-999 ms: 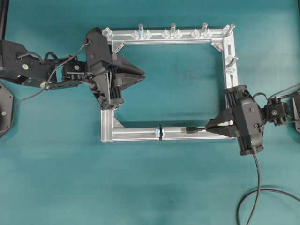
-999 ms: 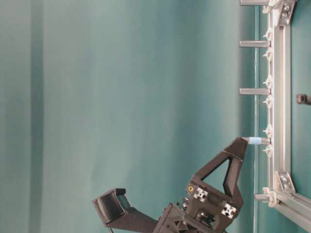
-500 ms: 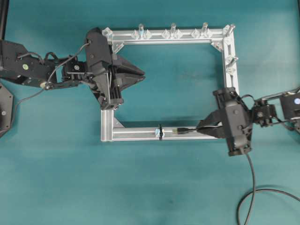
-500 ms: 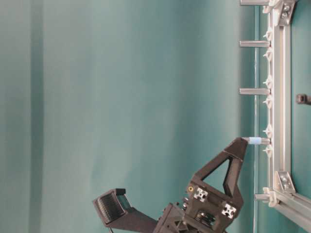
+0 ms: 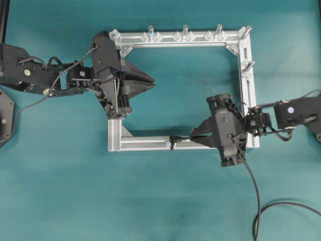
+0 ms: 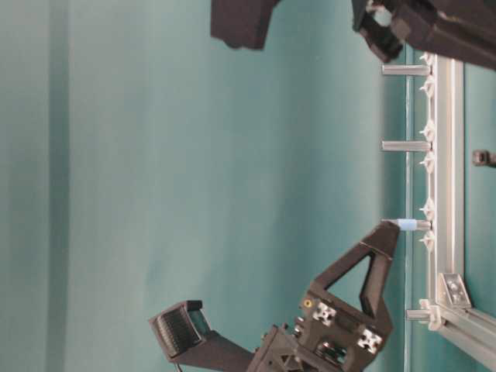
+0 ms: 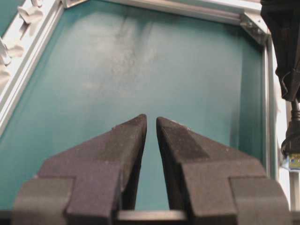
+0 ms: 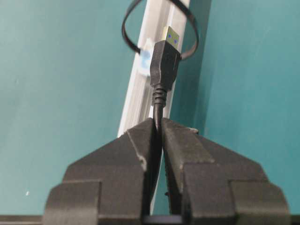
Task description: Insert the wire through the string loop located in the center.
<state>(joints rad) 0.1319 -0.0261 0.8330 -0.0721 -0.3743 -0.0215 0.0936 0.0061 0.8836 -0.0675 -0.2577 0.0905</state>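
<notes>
Overhead view: you see the right gripper point(image 5: 193, 140) over the lower bar of the aluminium frame point(image 5: 244, 95), its jaws clamped on the wire point(image 5: 257, 197). The plug point(image 5: 176, 139) lies just beside the string loop point(image 5: 171, 142) at the bar's middle. The left gripper point(image 5: 150, 80) hovers inside the frame near its left bar, holding nothing.

Table-level view: one gripper's fingertips point(image 6: 387, 230) sit at an upright peg point(image 6: 415, 225) with a pale blue band.

Left wrist view: the left gripper point(image 7: 150, 123) shows its jaws slightly apart, with only a narrow gap and nothing between them.

Right wrist view: the right gripper point(image 8: 158, 125) pinches the wire point(image 8: 158, 105) just behind the plug point(image 8: 165, 58). The plug's yellowish tip sits within the outline of the string loop point(image 8: 127, 40); you cannot tell whether it has entered.
</notes>
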